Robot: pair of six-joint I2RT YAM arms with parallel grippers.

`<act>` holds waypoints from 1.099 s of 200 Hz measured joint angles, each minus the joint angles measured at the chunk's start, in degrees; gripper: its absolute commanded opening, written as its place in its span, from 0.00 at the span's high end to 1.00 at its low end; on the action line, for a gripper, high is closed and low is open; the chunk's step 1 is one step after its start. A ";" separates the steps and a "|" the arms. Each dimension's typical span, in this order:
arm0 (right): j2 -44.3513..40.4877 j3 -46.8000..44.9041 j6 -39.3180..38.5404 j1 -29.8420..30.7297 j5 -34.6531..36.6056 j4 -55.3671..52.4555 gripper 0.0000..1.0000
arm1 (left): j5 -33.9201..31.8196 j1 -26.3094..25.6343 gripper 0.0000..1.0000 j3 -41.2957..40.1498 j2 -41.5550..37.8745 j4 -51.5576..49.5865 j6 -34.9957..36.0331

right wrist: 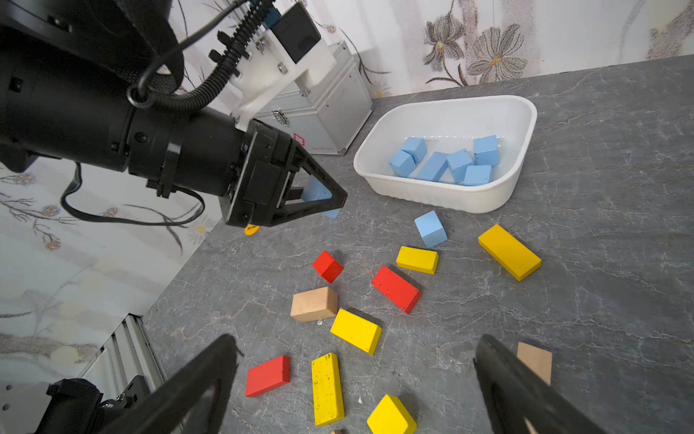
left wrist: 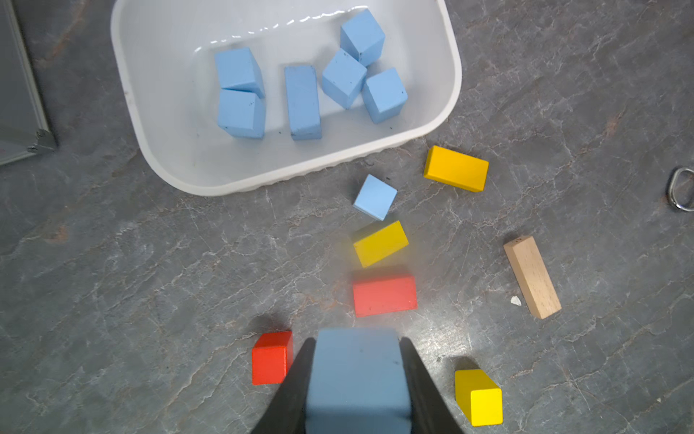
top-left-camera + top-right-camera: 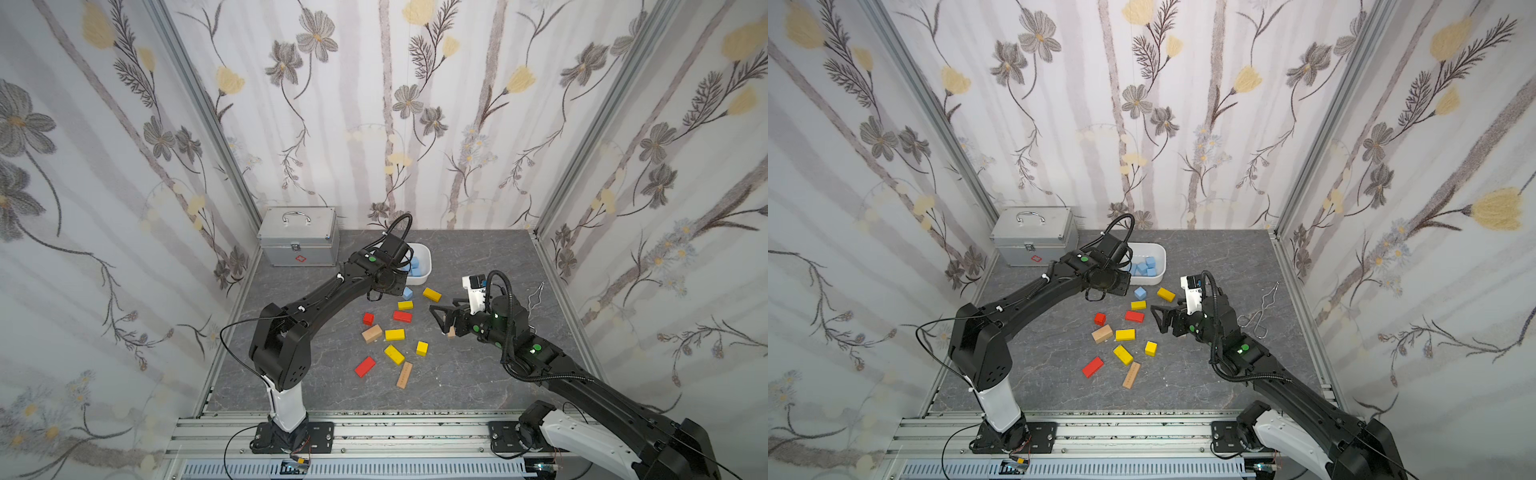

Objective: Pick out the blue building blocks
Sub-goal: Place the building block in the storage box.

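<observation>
My left gripper (image 2: 356, 340) is shut on a light-blue block (image 2: 356, 379) and holds it above the table, short of the white tub (image 2: 244, 188). The right wrist view shows the same grip (image 1: 330, 203) from the side. Several blue building blocks (image 2: 302, 101), cubes and one longer bar, lie in the tub (image 1: 443, 197). One blue cube (image 3: 407, 293) (image 3: 1140, 293) (image 2: 375, 197) sits on the table just in front of the tub (image 3: 428, 257). My right gripper (image 3: 438, 321) (image 1: 356, 338) stands open, low over the right side of the scattered blocks, with nothing between its fingers.
Yellow (image 3: 395, 334), red (image 3: 365, 366) and plain tan (image 3: 372, 333) blocks lie scattered mid-table. A tan block (image 1: 535, 360) lies beside my right gripper. A metal case (image 3: 297, 241) stands at the back left. Metal tongs (image 3: 1262, 307) lie at the right.
</observation>
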 measured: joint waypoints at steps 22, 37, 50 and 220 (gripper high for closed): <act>2.82 1.92 -0.55 -1.18 -0.79 0.50 0.00 | 0.04 1.97 1.00 3.19 2.23 -0.50 1.38; 4.85 2.97 -1.03 -1.90 -0.96 1.33 0.00 | 0.26 3.19 1.00 5.46 4.11 -0.81 1.92; 6.69 4.02 -1.20 -2.51 -1.20 2.19 0.00 | 0.66 4.00 1.00 7.13 5.66 -0.85 2.51; 29.24 18.67 -0.39 -4.72 -1.40 7.91 0.00 | 4.20 10.12 1.00 29.97 27.82 0.94 7.06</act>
